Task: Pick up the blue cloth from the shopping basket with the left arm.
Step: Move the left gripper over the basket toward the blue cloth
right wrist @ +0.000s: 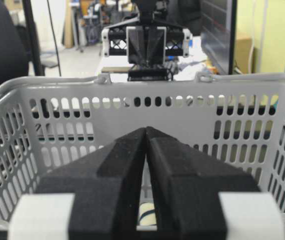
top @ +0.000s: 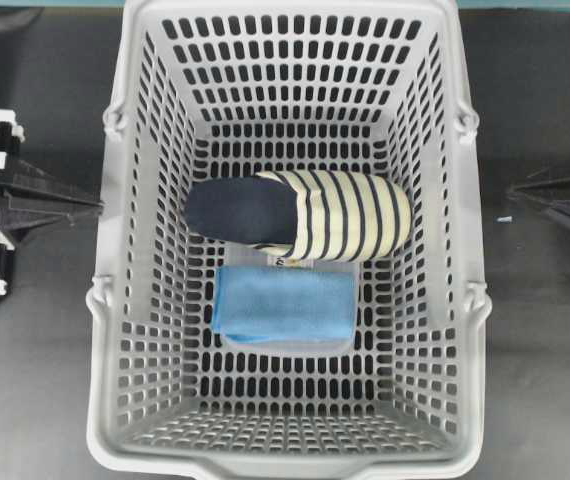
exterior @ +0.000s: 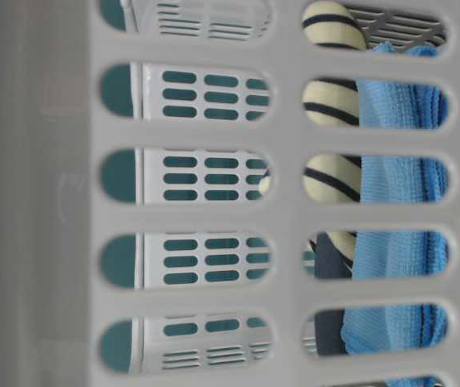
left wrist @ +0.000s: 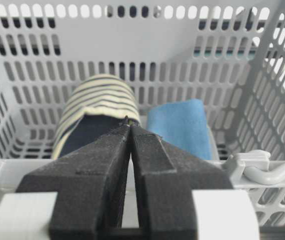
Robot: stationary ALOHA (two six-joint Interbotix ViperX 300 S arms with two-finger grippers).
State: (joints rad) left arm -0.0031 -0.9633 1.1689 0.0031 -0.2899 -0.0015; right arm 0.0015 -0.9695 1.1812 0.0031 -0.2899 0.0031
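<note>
The blue cloth (top: 283,305) lies folded flat on the floor of the shopping basket (top: 105,300), near the middle and a little toward the bottom edge of the overhead view. It rests on top of a clear plastic box (top: 337,345), whose rim shows past its right and lower edges. Just beside it, toward the top of that view, lies a cream slipper with navy stripes and a navy insole (top: 300,215); the toe points right, and the slipper's lower edge overlaps the box.

The left gripper (top: 90,207) sits outside the basket, off its left wall, its pointed tip aimed at the wall at about the slipper's level. Its jaws are pressed together and hold nothing. From the left wrist camera the closed tips (left wrist: 129,125) stand over the basket's near rim, with the slipper's navy insole (left wrist: 95,135) straight ahead and the cloth (left wrist: 180,127) to the right of the tips, well apart from them.

The right gripper (top: 515,190) is likewise outside, off the right wall, jaws closed and empty (right wrist: 146,131).

Through the slots at table level, the cloth (exterior: 395,250) shows against the striped slipper (exterior: 331,173).
</note>
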